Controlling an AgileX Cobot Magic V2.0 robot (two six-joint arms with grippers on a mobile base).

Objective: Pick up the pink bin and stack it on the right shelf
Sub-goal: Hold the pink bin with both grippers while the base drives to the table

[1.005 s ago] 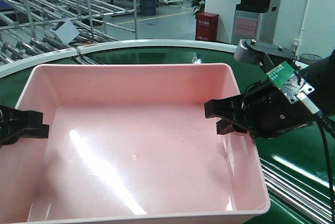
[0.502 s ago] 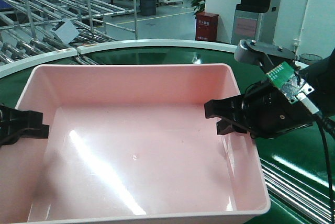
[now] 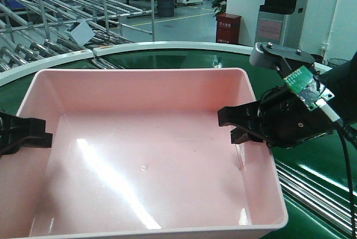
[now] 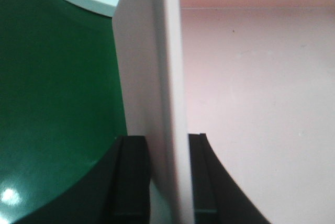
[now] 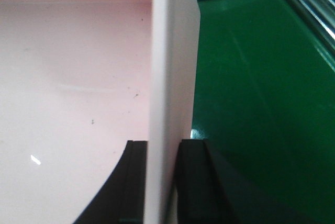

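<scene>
Front-facing view: pink bin (image 3: 145,138) fills the near half of the frame, long side running left to right, open top up, nothing inside.
Bin location: over the green conveyor belt (image 3: 167,57), gripped at both short ends; the belt curves round its far side.
Left pincer: left gripper (image 4: 167,150) clamped on the bin's left wall, one black finger (image 4: 131,177) outside and the other inside.
Right pincer: right gripper (image 5: 163,148) clamped on the right wall in the same way, with the rim between its black fingers (image 5: 191,177).
Hidden or cut off: the bin's near-left corner runs out of frame. Its underside is out of sight, so contact with the belt cannot be told. Most of the left arm is out of frame. Both wrist views are close up.
Bin material: smooth pale-pink plastic with sloping walls, rounded corners and a rolled rim. A glossy floor carries a bright diagonal glare streak and a few dark specks.
Belt: dark green, shiny, flat, edged by a white curved rim (image 3: 167,46).
Right arm: black housing carrying a small bare green circuit board (image 3: 301,82) and a cable.
Near right: metal rollers (image 3: 312,194) lie beside the belt.
Far left: tubular metal roller racks (image 3: 56,4).
Far centre: red cabinet (image 3: 227,28), its label too small to read.
</scene>
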